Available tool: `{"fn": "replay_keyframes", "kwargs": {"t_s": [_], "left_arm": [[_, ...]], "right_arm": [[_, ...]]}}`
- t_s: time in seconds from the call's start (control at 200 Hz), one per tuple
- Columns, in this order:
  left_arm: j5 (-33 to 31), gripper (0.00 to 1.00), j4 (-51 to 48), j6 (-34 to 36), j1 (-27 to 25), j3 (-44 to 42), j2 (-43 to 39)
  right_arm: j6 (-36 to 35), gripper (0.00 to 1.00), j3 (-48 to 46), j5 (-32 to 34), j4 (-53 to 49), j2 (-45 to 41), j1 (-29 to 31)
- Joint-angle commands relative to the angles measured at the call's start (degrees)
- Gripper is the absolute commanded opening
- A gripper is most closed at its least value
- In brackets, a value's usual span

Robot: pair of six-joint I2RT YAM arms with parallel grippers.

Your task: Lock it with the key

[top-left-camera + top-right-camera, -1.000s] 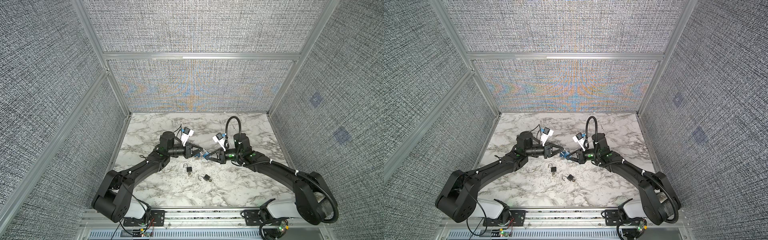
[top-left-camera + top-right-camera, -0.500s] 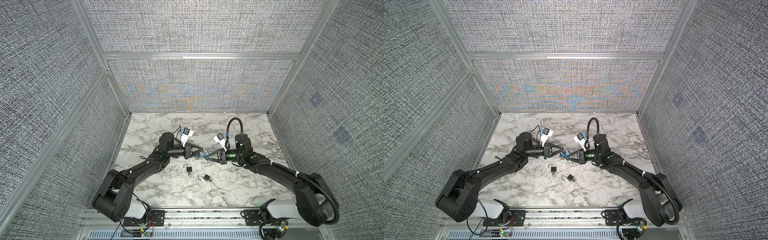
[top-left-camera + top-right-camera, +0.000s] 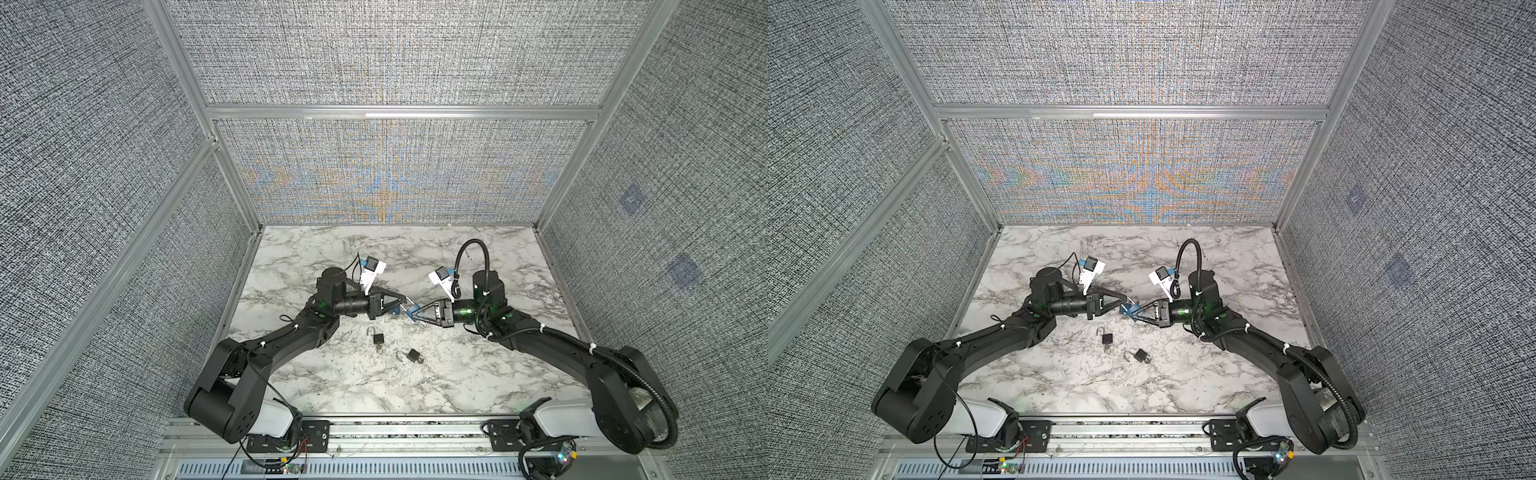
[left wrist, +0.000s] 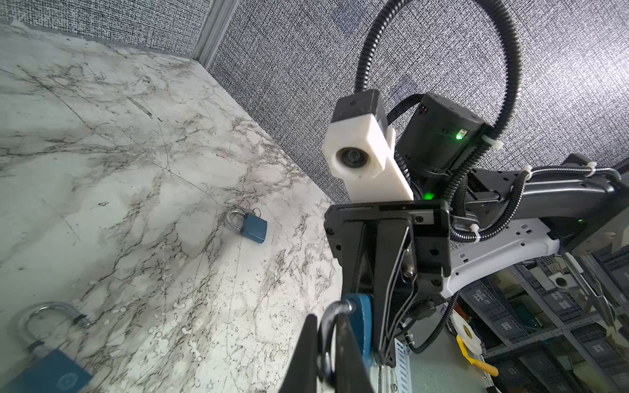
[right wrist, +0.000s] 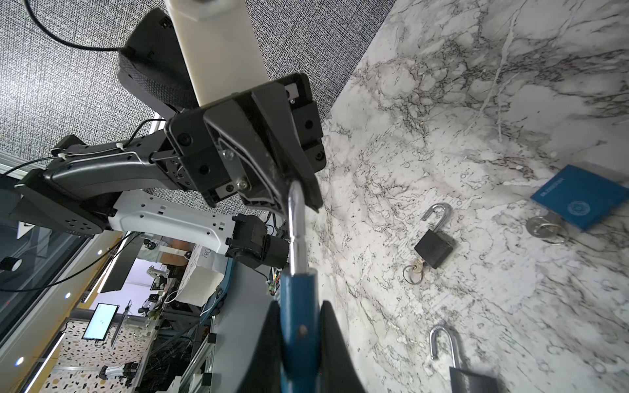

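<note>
The word "Day" in dark letters on a white box-like object [image 5: 203,277] in the room behind the arms, a line of white lettering and a round emblem on a flat blue rectangular padlock body [image 5: 578,200], both too small to read.

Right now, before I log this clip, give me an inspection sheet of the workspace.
Surface: marble-pattern tabletop.
Job's things: held blue padlock aloft, off the tabletop; left black padlock and right black padlock lie with shackles open; lying blue padlock has a key against it.
Clutter: nothing seen.
End effectors: left end effector shut on the shackle; right end effector shut on the body.
Cables: corrugated conduit loops above the right arm.
Surroundings: grey fabric walls, aluminium frame.
</note>
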Motion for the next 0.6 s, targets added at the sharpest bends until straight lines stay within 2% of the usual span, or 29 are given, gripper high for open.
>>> {"fn": "replay_keyframes", "kwargs": {"t_s": [0.0, 0.23, 0.595], "left_arm": [[-1.42, 0.0, -0.99, -0.72, -0.06, -1.41, 0.73], [-1.08, 0.0, 0.49, -1.39, -0.28, -3.46, -0.18], [-1.01, 0.0, 1.46, -1.54, -0.82, -6.86, -2.61]], "right_arm": [[0.88, 0.0, 1.1, -2.29, 10.26, -0.08, 0.28], [-5.2, 0.0, 4.17, 1.96, 1.57, -0.08, 1.77], [-2.9, 0.0, 7.55, 2.49, 4.46, 3.56, 2.68]]}}
